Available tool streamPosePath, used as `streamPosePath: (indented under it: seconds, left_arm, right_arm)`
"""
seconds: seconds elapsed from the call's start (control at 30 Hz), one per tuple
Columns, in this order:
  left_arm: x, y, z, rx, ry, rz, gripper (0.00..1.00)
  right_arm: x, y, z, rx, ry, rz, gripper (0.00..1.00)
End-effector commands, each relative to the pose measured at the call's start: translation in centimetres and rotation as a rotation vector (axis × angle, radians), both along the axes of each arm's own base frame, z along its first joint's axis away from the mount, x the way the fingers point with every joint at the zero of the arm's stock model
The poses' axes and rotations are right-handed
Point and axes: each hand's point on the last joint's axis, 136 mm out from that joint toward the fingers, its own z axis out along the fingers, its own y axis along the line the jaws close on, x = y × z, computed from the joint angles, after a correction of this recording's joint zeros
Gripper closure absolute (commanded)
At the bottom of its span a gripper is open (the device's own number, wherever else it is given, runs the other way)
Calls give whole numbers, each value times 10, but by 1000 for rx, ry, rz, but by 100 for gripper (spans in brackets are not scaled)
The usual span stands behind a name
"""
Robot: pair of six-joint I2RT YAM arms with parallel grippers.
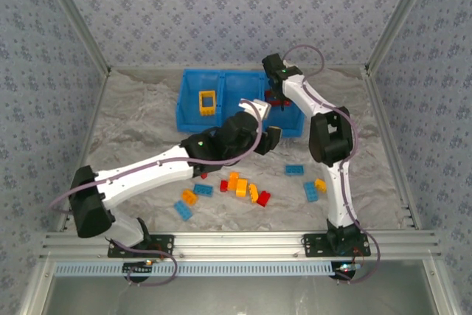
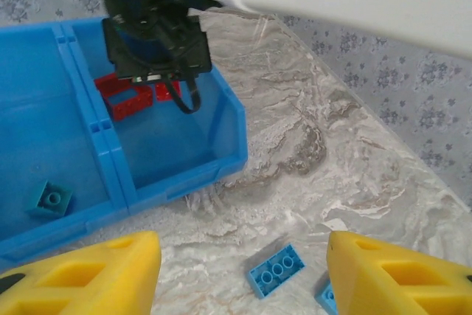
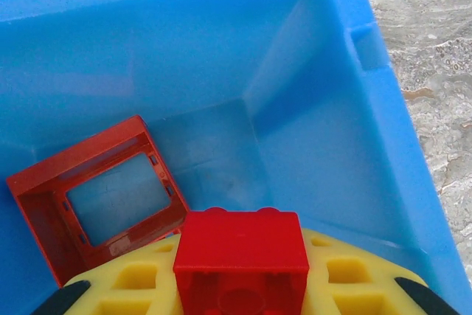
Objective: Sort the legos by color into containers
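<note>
The blue three-compartment bin (image 1: 193, 119) stands at the back of the table. My right gripper (image 3: 241, 285) hangs in the bin's right compartment (image 3: 317, 94), shut on a red brick (image 3: 241, 252). A red frame piece (image 3: 44, 182) leans on the floor just beyond it. From the left wrist, the right gripper (image 2: 155, 42) shows over that frame (image 2: 129, 97). My left gripper (image 2: 243, 274) is open above the table, in front of the bin, with a light blue brick (image 2: 275, 270) lying below the gap. A yellow frame (image 1: 208, 102) sits in the left compartment and a blue brick (image 2: 50, 200) in the middle one.
Loose bricks lie on the crinkled table covering (image 1: 133, 130): a red, orange and yellow cluster (image 1: 242, 187), blue ones (image 1: 295, 170) (image 1: 310, 191) (image 1: 203, 189) (image 1: 183, 210), and orange ones (image 1: 320, 184) (image 1: 189, 197). Patterned walls close in the sides.
</note>
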Motion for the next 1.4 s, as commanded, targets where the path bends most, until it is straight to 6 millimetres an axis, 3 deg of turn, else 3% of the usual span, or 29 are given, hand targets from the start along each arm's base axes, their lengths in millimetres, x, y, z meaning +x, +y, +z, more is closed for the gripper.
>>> streamPosePath:
  seconds: [0.0,0.17,0.37,0.57,0.67,0.77,0.83,0.93,1.07,1.2,1.23,1.37]
  left_arm:
    - [4,-9,7,58,-66,21,39]
    - [-3,-16,8,66,-75,1,39]
    - [-10,1,15,62,-80,19,39]
    - [-17,35,19,62,-66,71,38]
    - [-21,57,13,84,-34,117,38]
    - [-22,91,-4,109,55,210,38]
    - [-23,120,-25,128,146,289,39]
    - [-37,163,-64,177,279,346,40]
    - [-66,200,-111,283,398,308,38]
    - [-93,251,-150,347,559,440,33]
    - [-98,258,-157,313,613,481,33]
    - [-103,264,-177,94,786,647,35]
  right_arm:
    - [1,-10,0,-41,30,-7,80]
    - [2,-13,-4,-71,43,-11,76]
    - [0,-14,7,-91,36,-11,58]
    - [-3,1,54,-80,-55,23,41]
    - [-9,7,91,-65,-123,32,39]
    - [-23,14,137,-48,-210,40,40]
    - [-41,20,170,-36,-277,57,40]
    - [-84,43,207,29,-375,139,40]
    - [-162,101,207,127,-428,425,33]
    - [-254,150,174,279,-400,701,31]
    - [-274,155,152,299,-361,746,32]
    - [-333,179,111,384,-274,887,33]
